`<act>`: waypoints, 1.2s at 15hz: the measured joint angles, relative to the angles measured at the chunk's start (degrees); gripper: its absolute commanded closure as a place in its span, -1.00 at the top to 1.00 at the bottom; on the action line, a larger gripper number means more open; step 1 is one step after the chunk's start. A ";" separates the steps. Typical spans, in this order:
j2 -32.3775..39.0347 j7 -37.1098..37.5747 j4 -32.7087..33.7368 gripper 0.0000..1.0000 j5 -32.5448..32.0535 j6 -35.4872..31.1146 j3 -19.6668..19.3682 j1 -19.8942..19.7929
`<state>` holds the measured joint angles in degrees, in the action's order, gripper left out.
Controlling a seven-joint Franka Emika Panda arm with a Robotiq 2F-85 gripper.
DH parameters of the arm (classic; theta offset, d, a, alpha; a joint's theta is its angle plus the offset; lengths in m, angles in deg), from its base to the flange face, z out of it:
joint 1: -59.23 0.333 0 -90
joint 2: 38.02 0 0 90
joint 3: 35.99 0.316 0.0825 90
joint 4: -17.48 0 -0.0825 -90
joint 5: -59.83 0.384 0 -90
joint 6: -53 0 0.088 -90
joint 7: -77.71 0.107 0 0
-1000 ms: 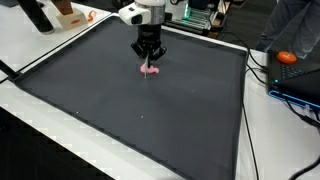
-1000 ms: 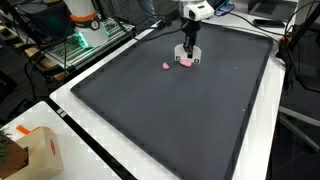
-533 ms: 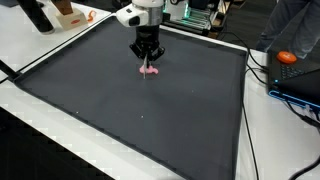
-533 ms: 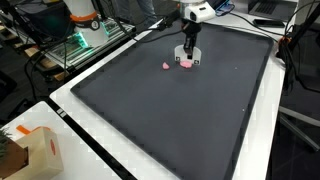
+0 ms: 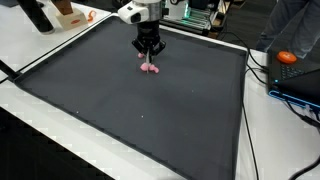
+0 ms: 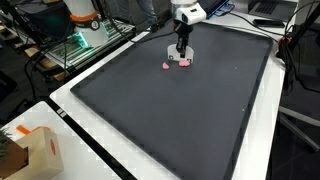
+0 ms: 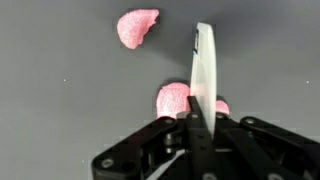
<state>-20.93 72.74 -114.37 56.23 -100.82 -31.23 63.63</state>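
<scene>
Presently, note the gripper [image 5: 149,59] low over the far part of the black mat [image 5: 150,125], fingers drawn together into one narrow point, a thin pale blade clamped between them. Directly beneath that point, lying on the mat: a pink lump [image 5: 151,69], small and rounded. Contact with it or a slight gap above it: impossible to tell from any view. Seen through the wrist view, the pink lump [image 7: 172,98] half hidden behind the pale blade [image 7: 203,60], peeping out on both sides of it. Near it, parted by a strip of bare mat, a second pink lump [image 6: 167,66], lying to the left in an exterior view and up and to the left [image 7: 137,27] for the wrist camera. Well apart, beyond the mat's far right edge, an orange object [image 5: 287,57]. Around the mat, the white table [image 5: 40,120]. At the near left corner in an exterior view, a cardboard box [image 6: 38,150] resting on that table.
</scene>
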 measured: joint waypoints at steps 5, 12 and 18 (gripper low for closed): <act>-2.57 0.08 -3.99 -0.98 0.00 0.20 -0.23 -0.13; -5.66 0.17 -7.64 -0.98 -0.54 2.54 -0.69 -0.13; -6.51 0.40 -8.71 -0.98 -1.63 2.56 -0.68 0.03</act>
<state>-27.44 73.15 -123.09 54.60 -98.26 -31.91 63.65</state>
